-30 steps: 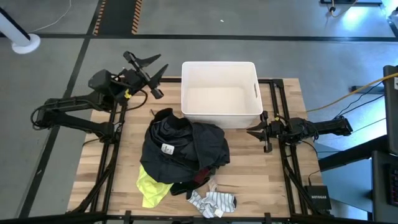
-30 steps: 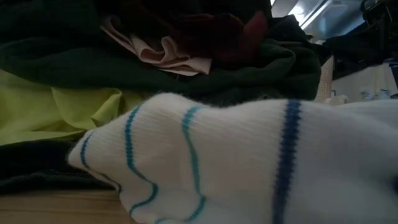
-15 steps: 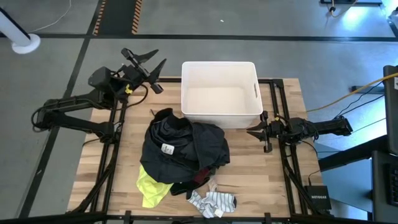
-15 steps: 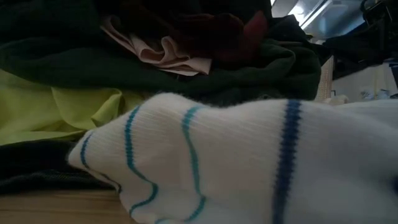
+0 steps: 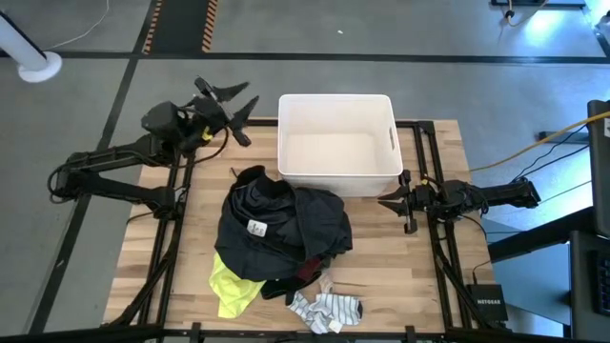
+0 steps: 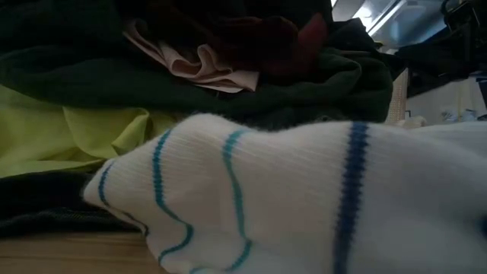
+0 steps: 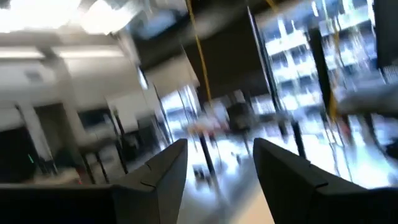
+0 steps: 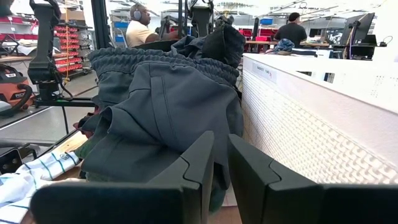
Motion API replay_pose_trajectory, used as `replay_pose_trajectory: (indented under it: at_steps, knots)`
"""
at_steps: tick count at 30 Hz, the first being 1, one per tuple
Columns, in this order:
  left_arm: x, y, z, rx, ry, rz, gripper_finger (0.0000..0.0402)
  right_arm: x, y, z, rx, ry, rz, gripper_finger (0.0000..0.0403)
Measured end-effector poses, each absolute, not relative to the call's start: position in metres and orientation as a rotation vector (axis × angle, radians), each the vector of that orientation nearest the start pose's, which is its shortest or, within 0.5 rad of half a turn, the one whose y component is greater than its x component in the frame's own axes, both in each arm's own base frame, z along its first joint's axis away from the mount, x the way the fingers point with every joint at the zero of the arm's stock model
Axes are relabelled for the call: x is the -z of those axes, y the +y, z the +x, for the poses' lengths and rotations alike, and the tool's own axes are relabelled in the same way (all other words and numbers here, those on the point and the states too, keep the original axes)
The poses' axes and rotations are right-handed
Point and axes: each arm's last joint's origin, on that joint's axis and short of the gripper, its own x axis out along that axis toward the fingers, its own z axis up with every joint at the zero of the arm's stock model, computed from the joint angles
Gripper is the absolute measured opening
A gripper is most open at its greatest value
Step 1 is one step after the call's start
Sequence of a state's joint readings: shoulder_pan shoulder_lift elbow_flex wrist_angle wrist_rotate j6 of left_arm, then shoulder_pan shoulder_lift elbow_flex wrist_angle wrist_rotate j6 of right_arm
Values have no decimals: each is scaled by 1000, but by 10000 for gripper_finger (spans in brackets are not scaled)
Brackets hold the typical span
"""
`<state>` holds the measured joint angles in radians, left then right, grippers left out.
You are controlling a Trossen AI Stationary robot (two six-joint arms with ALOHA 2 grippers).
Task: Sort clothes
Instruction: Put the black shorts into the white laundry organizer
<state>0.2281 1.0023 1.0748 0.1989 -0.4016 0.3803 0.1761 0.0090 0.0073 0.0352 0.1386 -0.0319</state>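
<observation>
The table [image 5: 434, 286] carried a white bin [image 5: 335, 143] at its far side and the clothes in one heap in front of it. The left gripper [image 5: 232, 103] hung raised off the table's far left corner, fingers spread, holding nothing; the heap lay well apart from it, toward the table's middle. The right gripper [image 5: 391, 201] was held still above the table at the right edge, just beside the bin's near corner, fingers nearly pressed together with only a thin gap, empty; the heap lay straight ahead of its fingertips.

Largest piece: the black garment [image 5: 276, 224], draped over the top of the heap and bunched in thick folds. Judged soft, limp and the heaviest here; it would likely sag and drag neighbours along. Best hold looked like a raised fold or the ribbed waistband [image 8: 165, 59].

The dark green garment [image 6: 114, 84] sat under it, mostly buried. The neon yellow piece [image 5: 232, 284] stuck out at the near left, thin and light. A maroon scrap [image 5: 307, 271] showed at the near edge. The striped sock [image 5: 329, 309] lay loose nearest the front; light, free of the pile, easiest to pinch alone.
</observation>
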Motion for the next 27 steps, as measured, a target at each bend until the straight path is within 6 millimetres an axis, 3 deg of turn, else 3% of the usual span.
replay_pose_trajectory:
  at_steps: [6, 12, 16, 20, 27]
  knots:
    - [-398, 48, 197, -569, 166, 217, 180, -169, 13, 97, -37, -34, -27, 65]
    - [-392, 20, 195, -367, 403, 81, 180, -169, 13, 97, -37, -34, -27, 65]
    - [-383, -3, 197, -252, 506, 43, 180, -169, 13, 97, -37, -34, -27, 65]
    - [-378, -28, 189, -24, 600, -16, 180, -169, 13, 97, -37, -34, -27, 65]
    - [-377, -64, 191, 162, 575, -24, 180, -169, 13, 97, -37, -34, -27, 65]
